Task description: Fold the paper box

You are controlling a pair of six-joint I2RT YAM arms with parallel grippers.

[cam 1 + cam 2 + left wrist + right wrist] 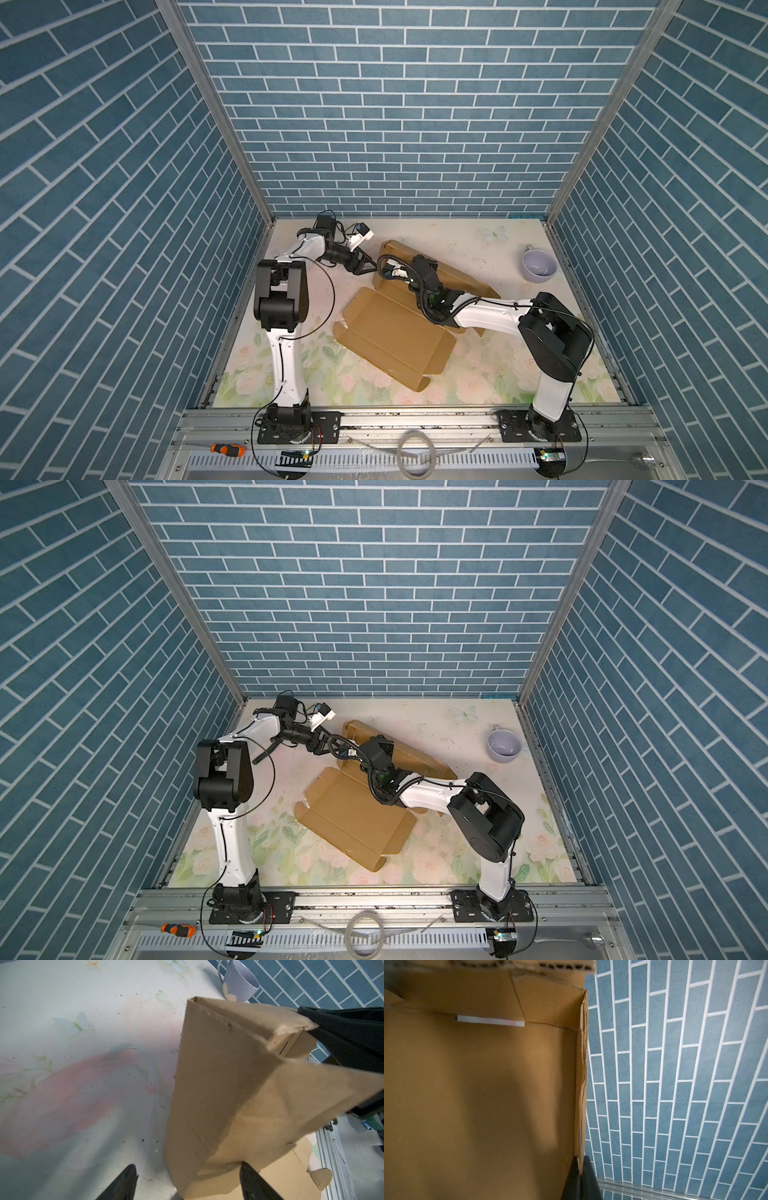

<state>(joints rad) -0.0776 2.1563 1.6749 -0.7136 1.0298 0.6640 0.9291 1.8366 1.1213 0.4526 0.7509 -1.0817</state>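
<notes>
On the flowery table, near the middle, lies the paper box, partly flat, with walls standing up at the back. The right gripper is pinched tight on one raised wall's edge. The left gripper has its jaws wide apart, with a box corner between them.

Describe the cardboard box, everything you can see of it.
The box is plain brown corrugated cardboard, a die-cut sheet with flaps and slots, half folded. Its near panel lies flat on the floral table; the far part has raised walls. The right claw is shut on one raised wall's edge. The left claw is open with a raised corner between its fingers; contact is unclear.
</notes>
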